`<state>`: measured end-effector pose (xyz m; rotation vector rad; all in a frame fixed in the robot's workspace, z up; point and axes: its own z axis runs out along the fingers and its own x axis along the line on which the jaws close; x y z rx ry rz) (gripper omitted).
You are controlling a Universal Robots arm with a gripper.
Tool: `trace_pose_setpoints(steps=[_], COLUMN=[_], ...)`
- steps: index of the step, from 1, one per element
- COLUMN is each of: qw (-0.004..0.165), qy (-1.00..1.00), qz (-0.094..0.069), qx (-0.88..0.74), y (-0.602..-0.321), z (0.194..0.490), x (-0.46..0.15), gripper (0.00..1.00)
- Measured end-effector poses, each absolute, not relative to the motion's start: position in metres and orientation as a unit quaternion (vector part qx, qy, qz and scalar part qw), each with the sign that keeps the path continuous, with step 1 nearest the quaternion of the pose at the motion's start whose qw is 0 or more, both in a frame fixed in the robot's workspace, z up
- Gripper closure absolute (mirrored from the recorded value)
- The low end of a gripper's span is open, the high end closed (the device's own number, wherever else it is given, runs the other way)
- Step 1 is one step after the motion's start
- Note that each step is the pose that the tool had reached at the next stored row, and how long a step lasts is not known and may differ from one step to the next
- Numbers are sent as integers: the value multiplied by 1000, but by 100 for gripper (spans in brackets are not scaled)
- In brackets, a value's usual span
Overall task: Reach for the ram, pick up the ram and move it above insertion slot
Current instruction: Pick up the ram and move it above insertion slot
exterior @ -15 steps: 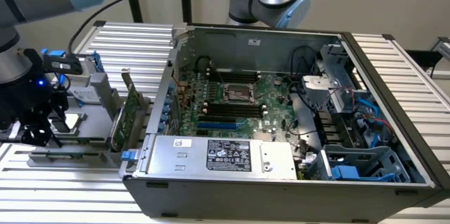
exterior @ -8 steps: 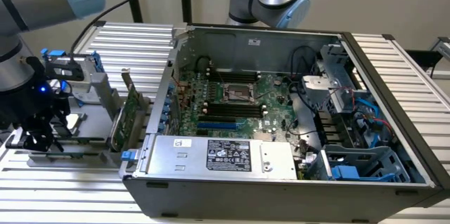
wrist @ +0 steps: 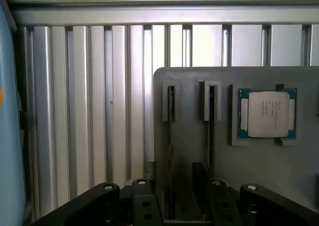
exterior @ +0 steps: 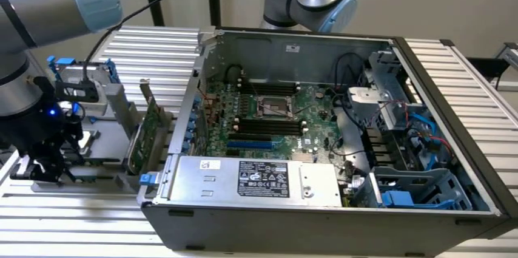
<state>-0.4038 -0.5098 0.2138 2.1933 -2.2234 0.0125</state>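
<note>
Ram stands edge-on in a narrow slot of the grey holder, seen as a thin dark strip. A second slot just beside it holds a similar dark edge. A processor chip with a silver lid lies flat in a square recess of the same holder, on the far side of the second slot from the ram. The holder rests on the ribbed aluminium bench. The gripper is low over the holder with its jaws spread apart, one finger on each side of the ram's slot line. Nothing is clamped; contact with the ram can't be told.

Exterior view: the arm reaches down at the exterior view's left, and the gripper is right at the holder on the bench. A large green expansion card stands upright between the holder and the open computer case. Inside the case the motherboard lies flat, with black memory slots in rows near its middle. A grey power supply with a dark label sits along the near wall. A blue drive cage is at the exterior view's right. The gripper is well apart from the memory slots, outside the case.
</note>
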Motion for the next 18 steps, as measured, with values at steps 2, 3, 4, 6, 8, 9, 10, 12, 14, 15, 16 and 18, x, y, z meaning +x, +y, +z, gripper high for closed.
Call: trace_pose_setpoints(steps=[2,3,4,6,8,9,10,12,14,15,16,18], qw=[9,9,8,8,8,7,7,7,7,7,7,6], qy=[-712,-713,-713,-713,-713,-713,-713,-713,-713,-713,-713,-713], qz=[5,5,6,6,6,7,7,7,7,7,7,7], qx=[702,702,701,701,701,701,701,701,701,701,701,701], y=[-511,-511,-512,-512,-512,-512,-512,-512,-512,-512,-512,-511], z=[211,209,208,205,203,202,202,201,200,200,200,199], x=[-404,-404,-404,-404,-404,-404,-404,-404,-404,-404,-404,-404], gripper=[58,58,58,58,58,58,58,58,58,58,58,58])
